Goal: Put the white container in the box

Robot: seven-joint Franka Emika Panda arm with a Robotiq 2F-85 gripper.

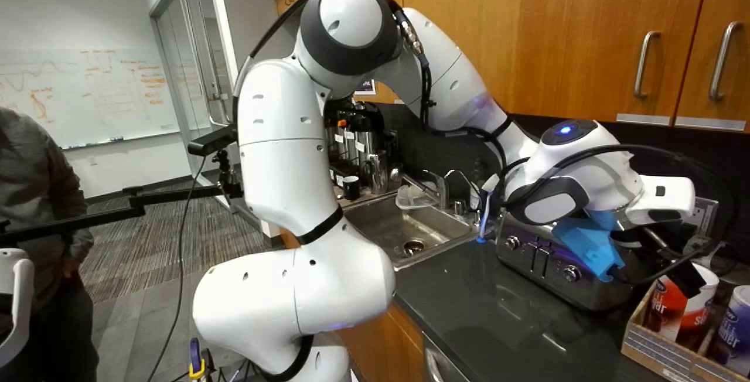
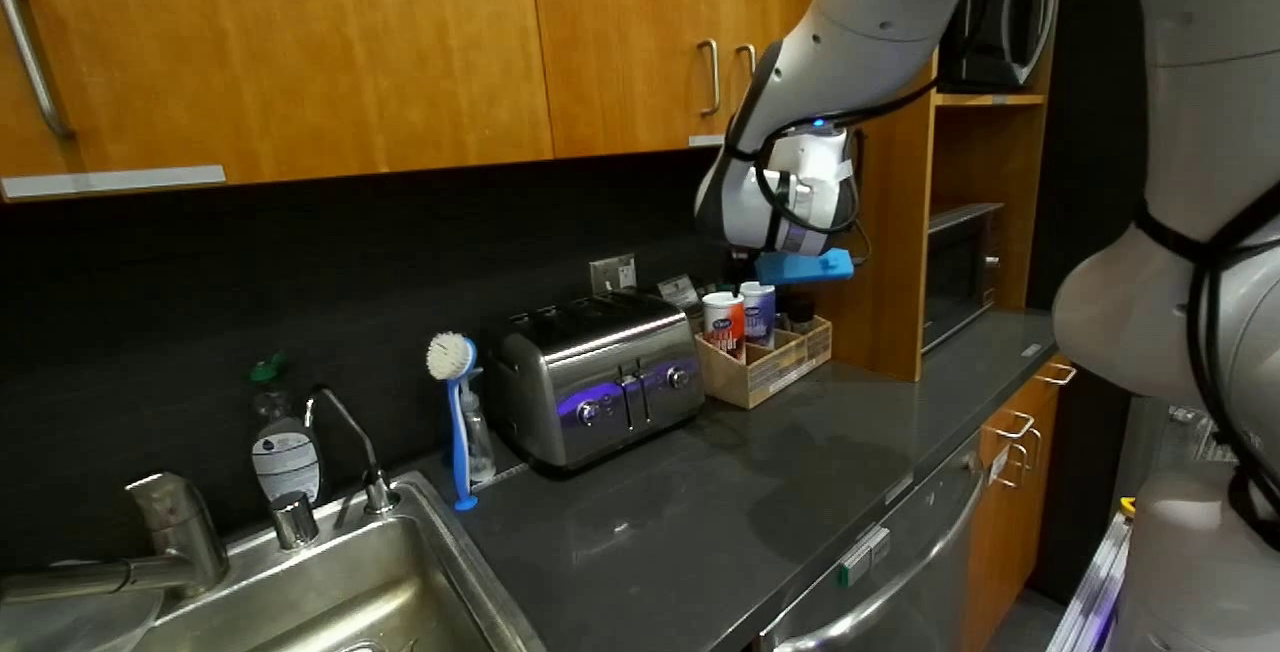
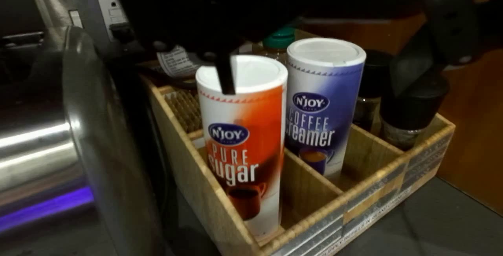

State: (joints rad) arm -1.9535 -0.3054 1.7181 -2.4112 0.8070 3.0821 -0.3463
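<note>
The arm (image 1: pixel 287 153) makes a high arch: in an exterior view its elbow (image 1: pixel 351 24) is bent at the top, and the forearm (image 1: pixel 457 77) slopes down toward the box (image 3: pixel 373 201), while the lower joints (image 1: pixel 293 294) stand well apart from the box. In both exterior views the bent wrist (image 1: pixel 580 177) hangs above the level of the box, a small blue light (image 1: pixel 565 129) lit on it. The claw (image 3: pixel 316 89) points down toward the box, with a blue piece (image 1: pixel 589 247) fixed alongside.

In the wrist view the claw is spread wide, its two fingers (image 3: pixel 227 73) well apart. One hangs toward the toaster (image 2: pixel 600 382) end of the box, in front of the sugar can (image 3: pixel 243 142)'s lid; whether it touches, I cannot tell. The other shows toward the box's opposite end, in front of a black-lidded jar (image 3: pixel 414 110).

The sugar can, white with red, stands upright inside the box, in the compartment nearest the toaster. The creamer can (image 3: pixel 324 110) stands in the box's next compartment, and the jar in the one after.
</note>
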